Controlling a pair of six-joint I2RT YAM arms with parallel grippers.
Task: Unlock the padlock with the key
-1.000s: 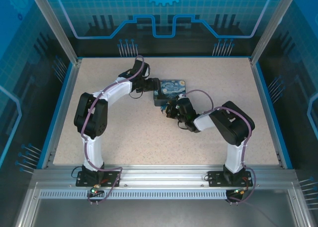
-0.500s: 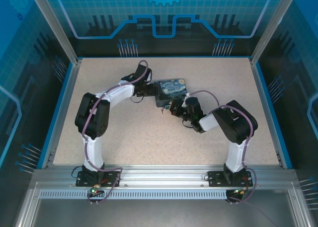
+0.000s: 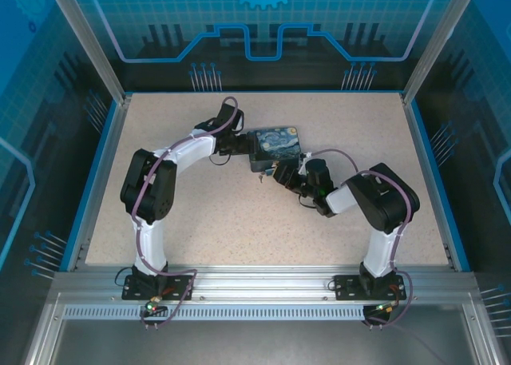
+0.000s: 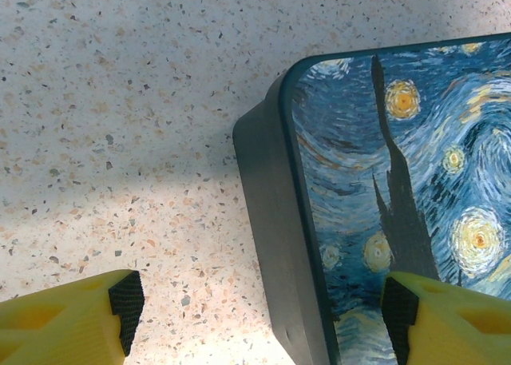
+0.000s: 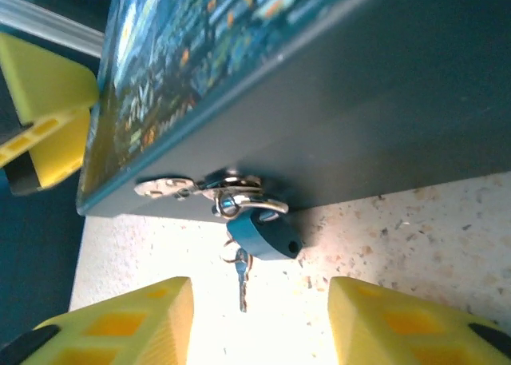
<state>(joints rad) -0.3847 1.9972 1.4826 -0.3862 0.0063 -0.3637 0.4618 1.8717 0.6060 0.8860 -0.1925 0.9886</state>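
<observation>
- The padlock (image 5: 263, 236) sat a bit below the middle of the right wrist view. Its thin silver loop went through the catch (image 5: 172, 187) on the dark side of the tin box (image 5: 383, 101).
- The key (image 5: 242, 285) hung just under the padlock, touching it and pointing down at the table (image 5: 415, 229). I could not tell if it was in the keyhole or only hung from a little ring.
- The padlock looked shut to me, so the job was not done.
- The right gripper (image 5: 259, 297) was at the bottom of that view. Its two yellow fingers (image 5: 120, 321) were apart, one on each side of the key, and they held nothing.
- The left gripper (image 4: 262, 309) was at the bottom of the left wrist view. It was wide apart too, with one finger over the table and one over the painted lid. It was not squeezing the tin.
- From the top, the left gripper (image 3: 238, 145) was at the tin's left end and the right gripper (image 3: 281, 173) was by its lower edge.
- I think the next step is to draw the right gripper back from the lock. The right fingers should back off slow and straight and not catch the key or the padlock.
- The key is tiny and can swing away, so a soft, straight move back would be best.
- The left gripper should hold the tin firm, or the tin may slide when the key turns.
</observation>
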